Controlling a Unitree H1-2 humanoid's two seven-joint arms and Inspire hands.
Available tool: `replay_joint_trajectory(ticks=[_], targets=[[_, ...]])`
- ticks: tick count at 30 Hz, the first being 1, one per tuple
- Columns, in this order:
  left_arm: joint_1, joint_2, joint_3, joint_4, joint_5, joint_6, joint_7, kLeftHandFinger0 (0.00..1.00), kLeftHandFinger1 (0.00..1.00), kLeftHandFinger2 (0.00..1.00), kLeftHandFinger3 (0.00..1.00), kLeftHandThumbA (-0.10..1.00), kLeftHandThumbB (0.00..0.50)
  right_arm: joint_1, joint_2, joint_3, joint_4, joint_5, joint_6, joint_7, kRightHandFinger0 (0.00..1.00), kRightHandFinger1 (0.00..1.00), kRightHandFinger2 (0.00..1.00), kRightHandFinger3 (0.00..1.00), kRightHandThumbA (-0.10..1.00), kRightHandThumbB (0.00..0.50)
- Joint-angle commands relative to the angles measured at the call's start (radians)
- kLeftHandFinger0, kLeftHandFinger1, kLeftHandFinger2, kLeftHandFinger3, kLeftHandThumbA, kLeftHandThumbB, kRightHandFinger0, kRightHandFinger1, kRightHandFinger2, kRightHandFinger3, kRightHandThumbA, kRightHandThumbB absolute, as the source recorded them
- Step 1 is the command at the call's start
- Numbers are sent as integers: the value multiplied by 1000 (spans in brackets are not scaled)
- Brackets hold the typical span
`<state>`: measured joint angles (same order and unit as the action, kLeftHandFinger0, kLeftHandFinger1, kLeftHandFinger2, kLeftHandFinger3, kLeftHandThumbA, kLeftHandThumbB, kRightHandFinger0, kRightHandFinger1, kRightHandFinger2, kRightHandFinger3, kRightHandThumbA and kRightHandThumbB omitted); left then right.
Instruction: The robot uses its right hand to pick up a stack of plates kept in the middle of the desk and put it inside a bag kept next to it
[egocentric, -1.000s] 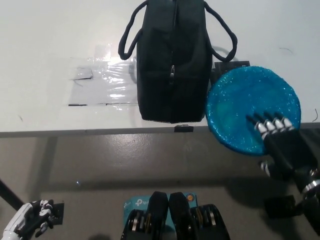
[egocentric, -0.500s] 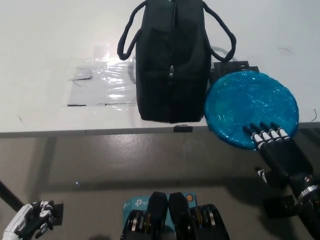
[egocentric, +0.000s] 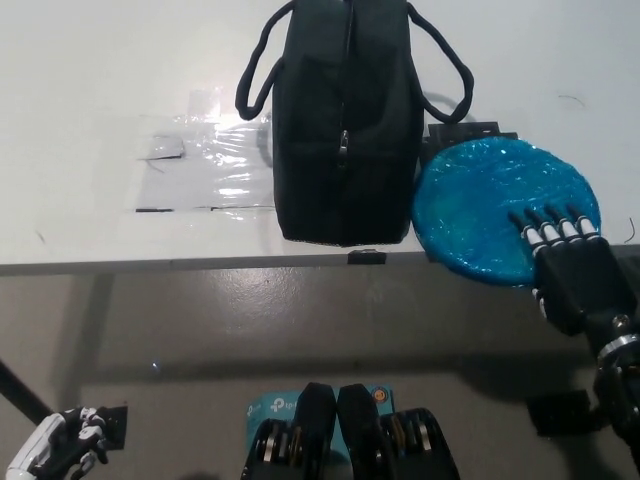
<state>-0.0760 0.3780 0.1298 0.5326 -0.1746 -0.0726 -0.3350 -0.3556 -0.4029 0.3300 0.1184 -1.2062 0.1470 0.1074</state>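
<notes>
- Head view, layout: round blue stack of plates in shiny clear wrap (egocentric: 500, 208) sits at the near edge of the white desk (egocentric: 90, 80), partly overhanging it, just right of the black fabric bag with loop handles (egocentric: 345, 120) and touching or nearly touching its side.
- Black right hand (egocentric: 568, 262) holds the stack at its near-right rim; fingertips (egocentric: 553, 226) lie flat on the top face. Thumb hidden, presumably underneath.
- White left hand (egocentric: 60, 452) rests low at lower left, well clear of the desk; fingers look curled, nothing in them.
- Step in hand, judged: lift the stack clear. The rim grip sits far from the stack's centre and the wrap looks slippery, so keep it level and raise slowly. Bag's top appears closed along the zip; an opening cannot be confirmed.
- Versus half a second ago: hand has shifted right and further onto the top; the stack sits slightly right and higher in frame. Bag unchanged.
</notes>
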Motion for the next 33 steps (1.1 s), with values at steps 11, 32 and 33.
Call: replay_joint_trajectory(ticks=[11,32,33], targets=[[-2,19,-6,-21,8,-35,-10,17,228,368,343,395,500,-121,-81,137,210,-93,-155,-555,0,0,6,82,-100,105],[-8,20,-5,-21,10,-24,-6,1,207,351,332,367,500,-18,63,-176,-101,436,-46,-141,0,145,459,2,-100,178],[-7,21,-6,-19,13,-27,-4,24,229,369,362,368,500,-15,104,-265,-173,599,26,-75,0,130,444,0,-100,120]])
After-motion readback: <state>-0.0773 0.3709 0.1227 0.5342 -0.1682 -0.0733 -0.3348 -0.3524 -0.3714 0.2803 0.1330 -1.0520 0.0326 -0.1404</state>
